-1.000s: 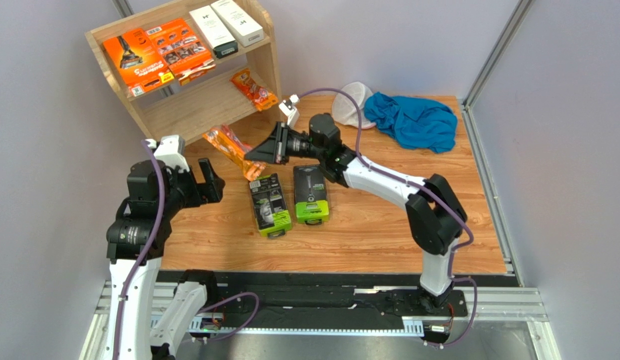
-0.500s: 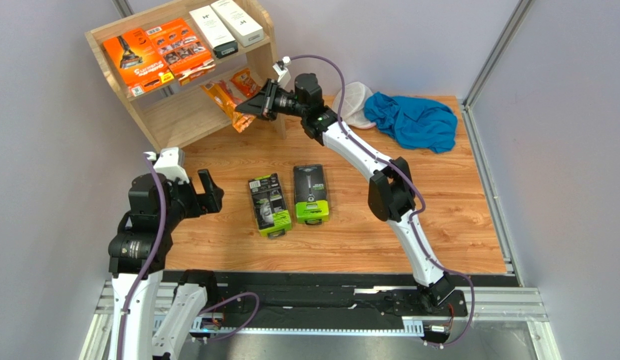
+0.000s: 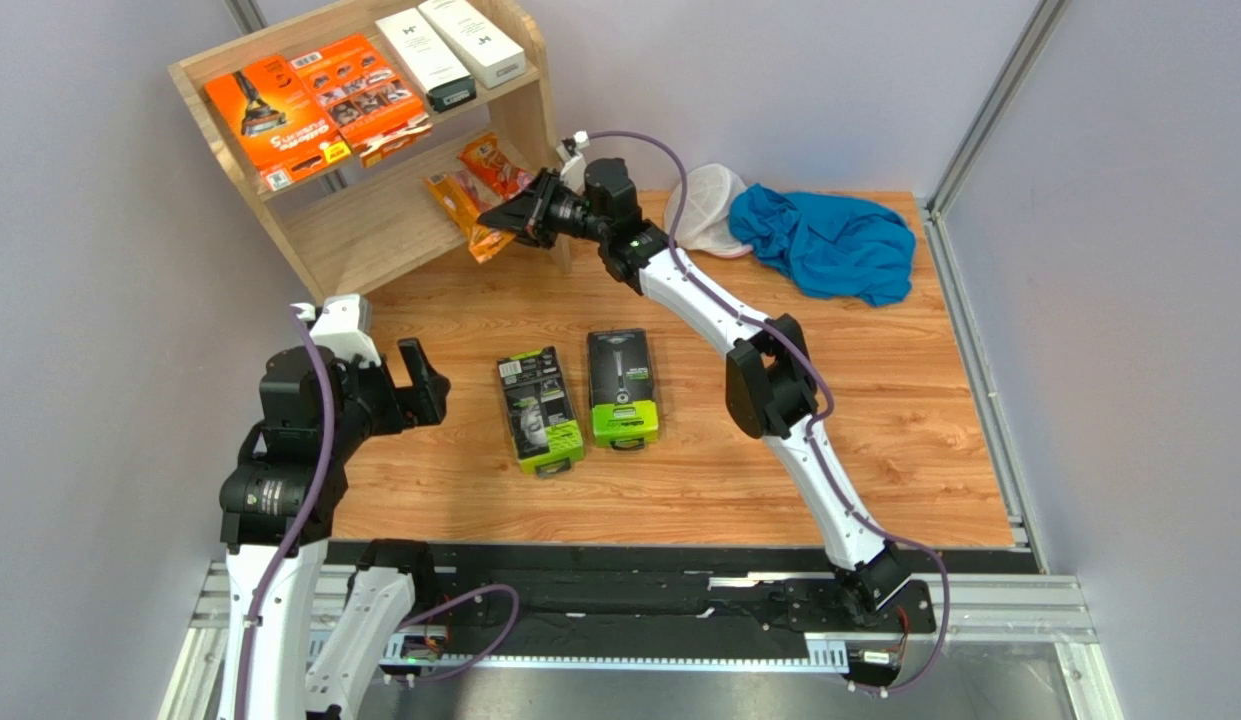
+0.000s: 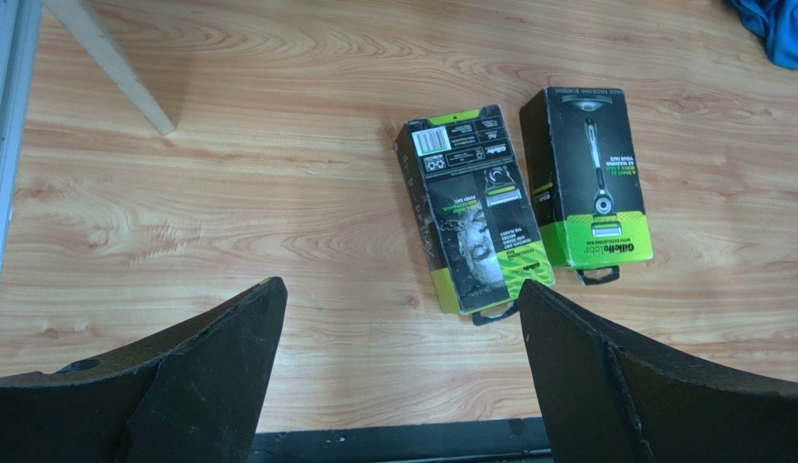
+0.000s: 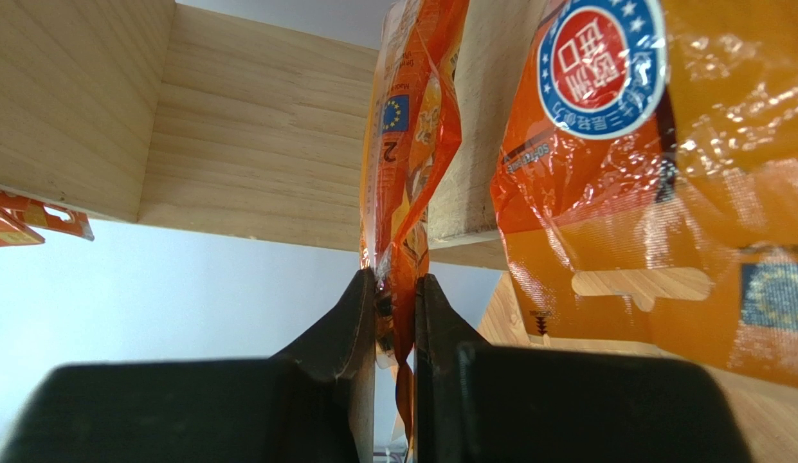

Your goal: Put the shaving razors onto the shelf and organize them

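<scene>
My right gripper (image 3: 509,219) is shut on a small orange packet (image 3: 463,203) and holds it over the shelf's lower tier (image 3: 363,225), next to a second small orange packet (image 3: 494,158) there. In the right wrist view the held packet (image 5: 412,135) is pinched edge-on at the gripper (image 5: 397,299), the other packet (image 5: 654,174) to its right. Two flat orange packs (image 3: 318,105) and two white boxes (image 3: 449,48) lie on the top tier. Two black-and-lime packs (image 3: 539,408) (image 3: 622,386) lie on the table. My left gripper (image 3: 408,383) is open, empty, left of them (image 4: 475,222).
A blue cloth (image 3: 825,240) and a white mesh cap (image 3: 704,203) lie at the back right. The shelf's side panel (image 3: 544,113) stands close to my right wrist. Grey walls enclose the table on the left and right.
My right gripper carried the orange packet from above the table back and slightly down to the shelf's lower tier, then a little further in. The left arm hardly moved.
</scene>
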{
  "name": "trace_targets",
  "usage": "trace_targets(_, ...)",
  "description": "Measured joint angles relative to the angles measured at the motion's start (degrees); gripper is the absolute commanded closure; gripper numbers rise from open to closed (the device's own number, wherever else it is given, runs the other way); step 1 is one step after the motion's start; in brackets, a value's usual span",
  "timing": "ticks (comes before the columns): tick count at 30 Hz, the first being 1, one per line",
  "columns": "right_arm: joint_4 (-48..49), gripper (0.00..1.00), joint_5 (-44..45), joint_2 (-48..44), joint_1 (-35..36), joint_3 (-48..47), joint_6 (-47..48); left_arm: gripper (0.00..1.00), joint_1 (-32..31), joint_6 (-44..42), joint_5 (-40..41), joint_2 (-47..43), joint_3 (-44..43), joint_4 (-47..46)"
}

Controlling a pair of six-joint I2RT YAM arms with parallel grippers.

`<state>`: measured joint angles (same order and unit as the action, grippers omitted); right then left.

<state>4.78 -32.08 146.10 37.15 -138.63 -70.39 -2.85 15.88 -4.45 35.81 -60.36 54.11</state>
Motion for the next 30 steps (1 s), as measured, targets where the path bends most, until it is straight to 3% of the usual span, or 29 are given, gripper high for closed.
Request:
trace_targets(3,-0.02,0.93,0.63,0.04,0.00,0.02,-1.22,0.01,0.00,0.00,-0.09,-0.15,0.00,-0.07)
trace_targets(8,0.66,0.75,1.99,-0.17,0.02,1.97,-2.27,0.01,0.00,0.00,-0.20,-0.28,0.00,-0.20)
trace_targets(16,0.46,0.67,4.79,-0.17,0.24,3.48,-3.26,0.02,0.00,0.81,-2.64,-0.37,2.23,-2.34)
trace_targets(26,2.95,0.49,6.19,-1.86,0.68,7.30,-4.70,0.02,0.00,3.08,-5.57,-0.42,6.43,-5.27)
trace_targets(30,3.17,0.47,6.64,-3.34,0.87,8.59,-4.79,0.02,0.00,3.06,-5.77,-0.74,6.60,-6.54)
